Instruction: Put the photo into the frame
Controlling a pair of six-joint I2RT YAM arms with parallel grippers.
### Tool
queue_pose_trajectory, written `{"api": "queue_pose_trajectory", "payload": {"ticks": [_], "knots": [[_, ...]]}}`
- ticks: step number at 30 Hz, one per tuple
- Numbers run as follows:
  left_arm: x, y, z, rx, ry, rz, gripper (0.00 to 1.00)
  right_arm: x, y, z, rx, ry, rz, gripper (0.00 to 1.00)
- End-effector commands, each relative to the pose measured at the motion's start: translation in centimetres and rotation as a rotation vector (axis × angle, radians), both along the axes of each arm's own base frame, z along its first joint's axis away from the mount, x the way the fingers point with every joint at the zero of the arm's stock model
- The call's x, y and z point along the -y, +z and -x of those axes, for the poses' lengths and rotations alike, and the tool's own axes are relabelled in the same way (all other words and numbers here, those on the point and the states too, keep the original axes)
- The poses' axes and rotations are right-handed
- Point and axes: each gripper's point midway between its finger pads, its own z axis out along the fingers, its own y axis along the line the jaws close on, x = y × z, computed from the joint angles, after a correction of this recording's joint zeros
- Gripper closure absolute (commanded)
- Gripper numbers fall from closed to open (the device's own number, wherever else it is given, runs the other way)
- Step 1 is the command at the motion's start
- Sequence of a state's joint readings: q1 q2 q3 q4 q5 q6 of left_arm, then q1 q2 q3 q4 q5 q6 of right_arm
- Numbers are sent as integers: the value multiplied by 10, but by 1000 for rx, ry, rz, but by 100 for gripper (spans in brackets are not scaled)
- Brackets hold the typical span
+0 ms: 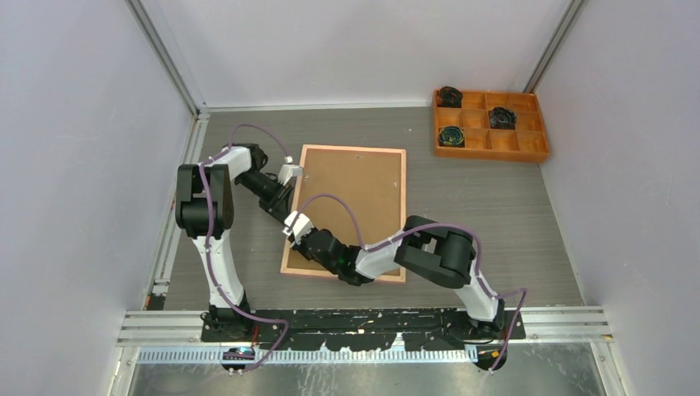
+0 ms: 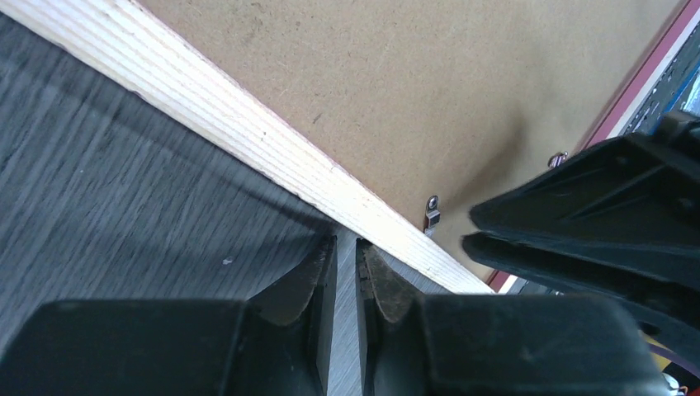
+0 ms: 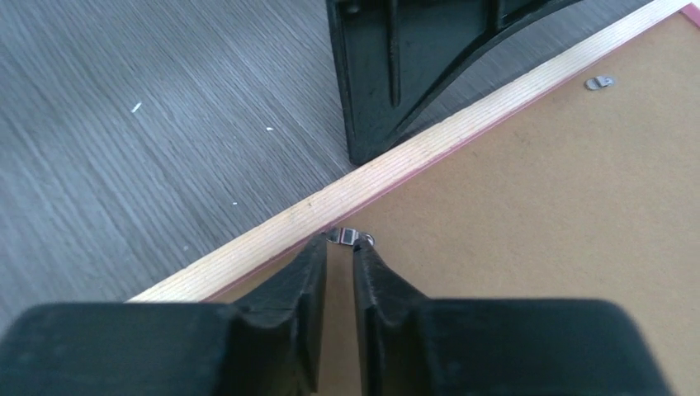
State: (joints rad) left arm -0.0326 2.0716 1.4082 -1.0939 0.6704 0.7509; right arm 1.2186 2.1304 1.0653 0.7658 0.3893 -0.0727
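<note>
Right jaws parted a sliver, empty, clip (image 3: 350, 237) just ahead of the tips, probably lined up to turn it. Left jaws barely apart at the frame (image 2: 248, 140) edge, likely steadying.

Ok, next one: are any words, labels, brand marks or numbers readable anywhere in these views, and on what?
None can be read.
The frame lies face down, and its brown backing board is bare of print.
The metal tab at the right gripper shows no marking.
The orange tray shows no label, and its contents are too small to make out.
</note>
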Motion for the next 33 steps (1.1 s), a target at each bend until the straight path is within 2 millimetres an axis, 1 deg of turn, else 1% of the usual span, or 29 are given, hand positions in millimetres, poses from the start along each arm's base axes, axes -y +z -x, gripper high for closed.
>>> {"api": "queue_pose_trajectory", "payload": {"ticks": [1, 2, 4, 7, 9, 11, 18, 22, 33], "knots": [[-2, -1, 4, 29, -42, -25, 83, -1, 79, 6, -3, 26, -209, 71], [-2, -1, 5, 29, -43, -24, 83, 3, 81, 8, -4, 27, -210, 69], [-2, -1, 5, 32, -44, -22, 83, 10, 80, 8, -21, 8, -219, 67], [-1, 0, 5, 35, -46, -20, 83, 19, 66, 5, -28, -18, -190, 66], [-1, 1, 5, 37, -44, -18, 83, 21, 57, 2, -32, -25, -170, 66], [-1, 1, 4, 37, -44, -17, 84, 20, 45, 0, -30, -29, -138, 66], [-1, 3, 4, 39, -44, -14, 84, 16, 27, -9, -12, -29, -86, 66], [0, 3, 4, 35, -41, -13, 84, 16, 20, -14, -21, -29, -75, 66], [1, 4, 4, 35, -41, -7, 84, 9, 9, -14, -43, -6, -59, 67]]}}
